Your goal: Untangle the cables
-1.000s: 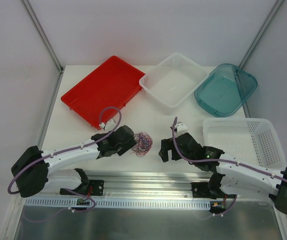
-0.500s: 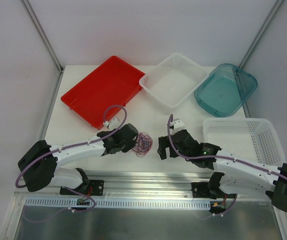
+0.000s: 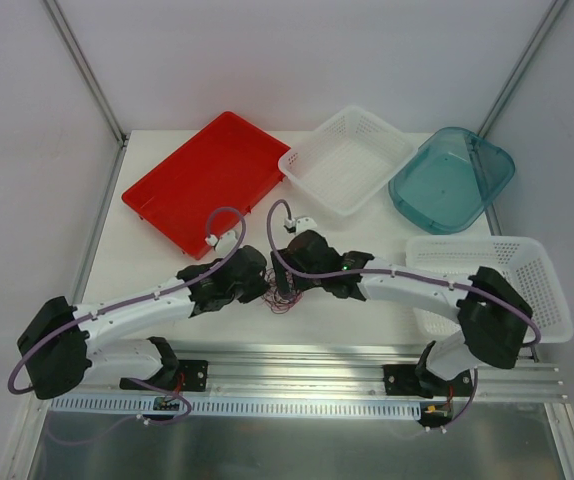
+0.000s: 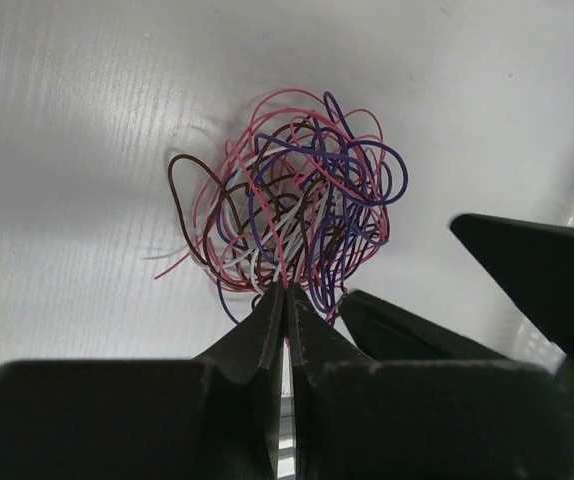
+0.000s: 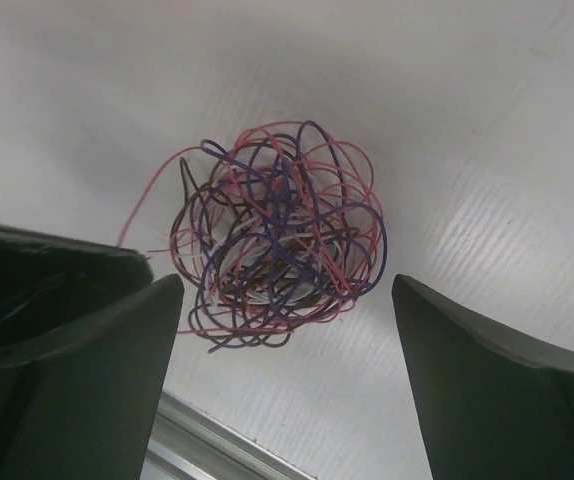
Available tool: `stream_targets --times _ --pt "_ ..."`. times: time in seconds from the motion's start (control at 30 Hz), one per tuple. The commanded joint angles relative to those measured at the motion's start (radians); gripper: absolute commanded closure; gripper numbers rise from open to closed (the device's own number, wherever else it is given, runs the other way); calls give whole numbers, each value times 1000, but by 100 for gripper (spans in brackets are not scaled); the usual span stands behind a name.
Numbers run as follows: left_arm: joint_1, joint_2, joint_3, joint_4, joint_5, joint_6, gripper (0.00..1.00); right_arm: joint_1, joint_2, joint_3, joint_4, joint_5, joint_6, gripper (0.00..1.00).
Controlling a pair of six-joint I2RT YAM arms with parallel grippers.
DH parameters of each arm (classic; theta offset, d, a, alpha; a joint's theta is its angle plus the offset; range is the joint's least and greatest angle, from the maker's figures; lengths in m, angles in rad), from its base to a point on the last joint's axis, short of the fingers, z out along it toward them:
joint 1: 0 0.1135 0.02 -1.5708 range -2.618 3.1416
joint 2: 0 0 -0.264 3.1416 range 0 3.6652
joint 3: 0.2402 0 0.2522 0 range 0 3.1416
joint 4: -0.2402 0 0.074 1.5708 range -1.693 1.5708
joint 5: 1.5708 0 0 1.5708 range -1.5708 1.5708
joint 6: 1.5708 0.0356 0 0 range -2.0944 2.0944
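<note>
Cables (image 4: 287,200) lie balled near the table (image 4: 67,100)'s near edge, left hand (image 4: 287,305) pinched closed on a few strands, right hand (image 5: 285,290) wide open astride, empty; risk: pulling several strands together cinches the knot or drags the whole ball.

A white table (image 3: 147,260) stands inside pale grey walls (image 3: 267,60) with slanting metal corner posts (image 3: 85,70).
</note>
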Motion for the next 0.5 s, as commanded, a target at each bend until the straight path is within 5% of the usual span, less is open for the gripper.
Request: stream_targets --times 0.0,0.1,0.47 --pt "-12 -60 -10 -1 8 88 100 -23 82 28 37 -42 53 11" --pt "-11 -113 -8 -10 9 147 100 -50 113 -8 74 -66 87 19" --pt "23 -340 161 -232 -37 382 100 -185 -15 -202 45 36 89 81"
